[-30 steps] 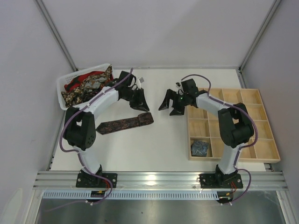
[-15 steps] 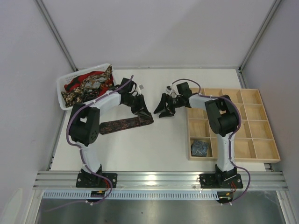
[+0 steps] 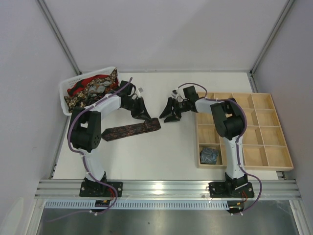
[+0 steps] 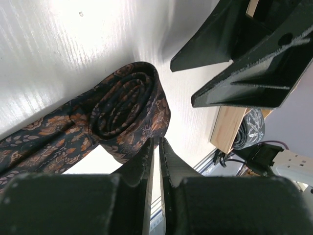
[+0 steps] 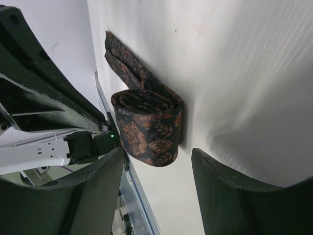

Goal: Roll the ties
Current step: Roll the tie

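Note:
A dark brown-maroon tie (image 3: 128,130) lies on the white table, its right end rolled into a coil (image 3: 154,124). The coil shows in the left wrist view (image 4: 124,110) and the right wrist view (image 5: 149,125). My left gripper (image 3: 145,116) is shut, its tips (image 4: 156,142) at the coil's edge, with nothing seen between them. My right gripper (image 3: 167,115) is open and empty, its fingers spread facing the coil from the right (image 5: 157,152). More ties (image 3: 90,90) lie heaped in a white basket. A grey-blue coiled tie (image 3: 209,154) sits in the wooden tray.
The white basket (image 3: 64,94) stands at the far left. A wooden tray (image 3: 274,147) with several compartments lies on the right, behind the right arm. The right gripper's fingers (image 4: 234,68) show close in the left wrist view. Grey walls enclose the table.
Both grippers have closed in on the tie's rolled end: the left one moved down toward it, the right one moved left. The tie has stayed in place.

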Controlling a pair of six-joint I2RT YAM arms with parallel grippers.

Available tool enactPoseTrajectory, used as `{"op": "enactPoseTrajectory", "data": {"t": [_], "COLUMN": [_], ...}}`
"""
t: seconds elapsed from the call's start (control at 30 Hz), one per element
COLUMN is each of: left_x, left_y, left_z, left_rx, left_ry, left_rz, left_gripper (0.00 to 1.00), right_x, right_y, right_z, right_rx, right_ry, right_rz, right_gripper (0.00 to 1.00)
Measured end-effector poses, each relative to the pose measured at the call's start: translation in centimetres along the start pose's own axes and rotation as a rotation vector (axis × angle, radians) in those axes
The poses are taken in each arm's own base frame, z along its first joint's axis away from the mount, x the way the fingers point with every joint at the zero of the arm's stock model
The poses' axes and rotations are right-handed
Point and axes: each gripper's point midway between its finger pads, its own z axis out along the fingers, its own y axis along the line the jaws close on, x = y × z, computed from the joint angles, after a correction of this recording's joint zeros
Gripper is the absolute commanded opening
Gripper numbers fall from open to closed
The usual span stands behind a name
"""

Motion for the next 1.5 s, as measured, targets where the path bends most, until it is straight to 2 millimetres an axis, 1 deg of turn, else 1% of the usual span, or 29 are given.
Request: {"op": "enactPoseTrajectory", "data": {"t": [0.2,0.27,0.33,0.37,0.47,0.77,1.03,1.2,1.33,1.37,1.5], "left_x": [0.3,0.4,0.4,0.5,0.7,1.2,1.1,0.9,0.9,0.9,1.0], "left_y": [0.4,0.6,0.9,1.1,1.9,3.6,4.9,5.0,5.1,5.2,5.3], "left_z": [0.0,0.1,0.2,0.3,0.4,0.3,0.6,0.6,0.6,0.6,0.6], "left_rx": [-0.008,-0.010,-0.014,-0.018,-0.029,-0.049,-0.057,-0.052,-0.049,-0.049,-0.049], "left_ry": [0.014,0.018,0.025,0.030,0.044,0.064,0.072,0.066,0.064,0.064,0.063], "left_rz": [0.009,0.009,0.011,0.008,0.001,-0.008,-0.026,-0.025,-0.023,-0.023,-0.026], "left_gripper": [0.12,0.12,0.12,0.12,0.11,0.10,0.10,0.09,0.09,0.09,0.09], "right_x": [0.3,0.4,0.6,0.7,0.7,1.4,2.1,2.8,3.0,3.1,2.8], "right_y": [-0.5,-0.5,-0.5,-0.4,0.3,0.8,1.1,1.5,1.6,1.6,1.3], "right_z": [0.7,1.0,1.3,1.5,1.9,2.9,3.7,4.9,5.7,5.9,6.4], "right_rx": [-0.008,-0.014,-0.019,-0.026,-0.047,-0.086,-0.110,-0.124,-0.125,-0.127,-0.110], "right_ry": [0.019,0.027,0.035,0.039,0.045,0.078,0.107,0.130,0.134,0.135,0.119], "right_rz": [0.017,0.022,0.028,0.032,0.017,0.018,0.037,0.052,0.071,0.077,0.117], "right_gripper": [0.64,0.65,0.70,0.74,0.77,0.75,0.73,0.68,0.59,0.53,0.41]}}
